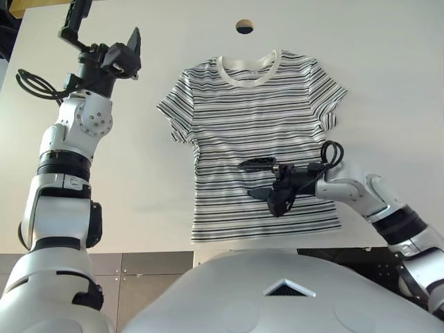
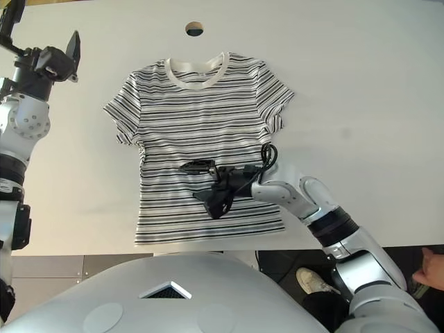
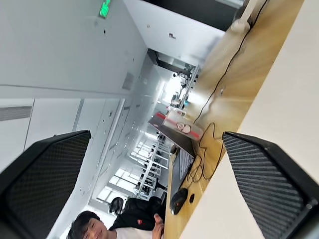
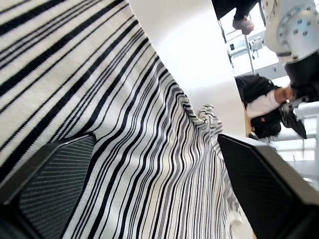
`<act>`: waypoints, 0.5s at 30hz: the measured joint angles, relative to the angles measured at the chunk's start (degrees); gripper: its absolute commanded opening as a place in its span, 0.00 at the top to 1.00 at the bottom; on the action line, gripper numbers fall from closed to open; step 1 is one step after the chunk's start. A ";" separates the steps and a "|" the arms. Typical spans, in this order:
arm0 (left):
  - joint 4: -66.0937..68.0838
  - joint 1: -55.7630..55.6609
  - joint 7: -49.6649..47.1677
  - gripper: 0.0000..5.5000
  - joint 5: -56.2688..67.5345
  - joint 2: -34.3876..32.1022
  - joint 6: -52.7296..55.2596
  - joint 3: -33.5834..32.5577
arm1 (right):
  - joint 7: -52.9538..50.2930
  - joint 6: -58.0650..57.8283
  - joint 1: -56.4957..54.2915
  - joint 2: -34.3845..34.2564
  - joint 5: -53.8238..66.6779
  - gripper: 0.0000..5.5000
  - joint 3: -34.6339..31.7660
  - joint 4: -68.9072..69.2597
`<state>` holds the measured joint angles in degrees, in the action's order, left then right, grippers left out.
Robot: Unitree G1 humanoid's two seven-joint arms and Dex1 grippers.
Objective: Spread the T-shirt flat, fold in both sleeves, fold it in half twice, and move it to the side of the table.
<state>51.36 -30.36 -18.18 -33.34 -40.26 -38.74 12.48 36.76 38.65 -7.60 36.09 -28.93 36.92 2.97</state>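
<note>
The head views are showing me the whole striped T-shirt [image 1: 243, 125] lying spread flat on the white worktop [image 1: 388, 83], nearer the far edge than the left or right edge. Its long axis is running from the near edge to the far edge. The collar [image 1: 248, 68] is pointing at the far edge, just short of a round hole [image 1: 244, 26] in the worktop, and the hem [image 1: 263, 232] is lying along the near edge. The sleeves are reaching out toward the left and right edges.

My right jaws are hanging low over the lower middle of the shirt, parted wide and gripping nothing, with their tips pointing toward the left edge. My right wrist view is adding what the head views cannot: the stripes running close under both pads [image 4: 55, 169] and the left sleeve [image 4: 209, 117] bunching a little. I cannot tell whether the pads are touching the cloth.

My left jaws are hanging raised above the worktop's far left corner, well apart from the shirt. My left wrist view is looking out into the room, with its pads [image 3: 269, 184] standing wide apart and nothing between them.
</note>
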 measured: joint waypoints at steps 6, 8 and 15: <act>4.66 -0.41 -1.27 0.11 -0.59 0.05 0.09 0.49 | -0.55 -0.63 1.18 -1.97 0.58 0.17 0.22 0.97; 5.99 -0.93 -1.86 0.11 -1.97 0.04 0.80 1.61 | -2.46 -0.85 1.88 -2.50 1.44 0.17 -1.85 1.64; -0.42 5.53 3.20 0.11 -13.93 -7.91 0.93 12.07 | -7.44 -1.47 2.03 -3.52 20.28 0.17 -14.49 14.04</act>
<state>50.94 -24.83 -14.98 -47.27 -48.18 -37.81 24.55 29.32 37.18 -5.58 32.57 -8.66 22.43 17.01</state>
